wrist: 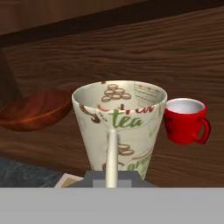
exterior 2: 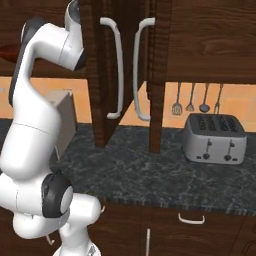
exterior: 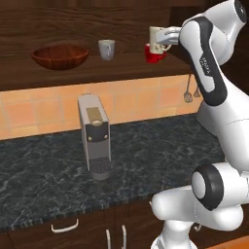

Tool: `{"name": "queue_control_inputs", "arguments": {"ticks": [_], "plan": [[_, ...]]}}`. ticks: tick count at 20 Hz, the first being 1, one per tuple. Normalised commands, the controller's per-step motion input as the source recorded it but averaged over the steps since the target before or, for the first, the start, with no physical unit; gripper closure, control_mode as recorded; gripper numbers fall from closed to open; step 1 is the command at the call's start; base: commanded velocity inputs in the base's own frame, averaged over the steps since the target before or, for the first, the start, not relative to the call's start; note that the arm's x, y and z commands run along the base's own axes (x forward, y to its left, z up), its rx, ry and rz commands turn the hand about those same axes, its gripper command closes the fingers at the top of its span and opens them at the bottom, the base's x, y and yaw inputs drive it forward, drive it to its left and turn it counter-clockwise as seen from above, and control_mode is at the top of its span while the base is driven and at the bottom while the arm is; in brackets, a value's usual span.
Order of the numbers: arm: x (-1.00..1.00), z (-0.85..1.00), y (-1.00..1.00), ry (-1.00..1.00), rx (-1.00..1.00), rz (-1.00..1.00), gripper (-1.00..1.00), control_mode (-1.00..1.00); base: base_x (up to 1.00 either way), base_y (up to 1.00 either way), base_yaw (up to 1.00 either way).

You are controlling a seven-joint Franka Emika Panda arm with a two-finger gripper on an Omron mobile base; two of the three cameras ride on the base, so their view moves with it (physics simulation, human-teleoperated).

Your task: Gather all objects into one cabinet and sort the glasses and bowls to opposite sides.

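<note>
The gripper [exterior: 167, 37] was clamped on the cream mug [exterior: 156, 39], printed with brown and green "tea" lettering, above the dark wood-grain shelf [exterior: 121, 68], just beside the red mug [exterior: 154, 54]; wooden bowl [exterior: 60, 55] lay leftward.

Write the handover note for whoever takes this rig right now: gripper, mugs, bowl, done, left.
Gripper: shut on the cream mug, held just above the cabinet shelf.
Wooden bowl sits at the shelf's left end, grey mug mid-shelf, red mug toward the right, beside the held mug.
Done: bowl and two mugs are in the cabinet.
Left: set the cream mug down by the red one; probably shift the grey mug right.
</note>
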Motion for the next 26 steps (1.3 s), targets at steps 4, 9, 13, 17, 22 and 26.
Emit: {"name": "queue_control_inputs", "arguments": {"ticks": [4,9,13,17,22,26], "plan": [[0.0,0.0,0.0,0.0,0.0,0.0,1.0,1.0,0.36,0.28,-0.16],[0.0,0.0,0.0,0.0,0.0,0.0,1.0,1.0,0.74,0.76,-0.22],[0.0,0.0,0.0,0.0,0.0,0.0,1.0,1.0,0.43,0.82,-0.1],[0.0,0.0,0.0,0.0,0.0,0.0,1.0,1.0,0.16,0.79,-0.01],[0.0,-0.03,0.91,0.0,0.0,0.0,1.0,-1.0,0.0,0.0,0.0],[0.25,-0.08,0.71,0.0,0.0,0.0,1.0,-1.0,0.0,0.0,0.0]]}}
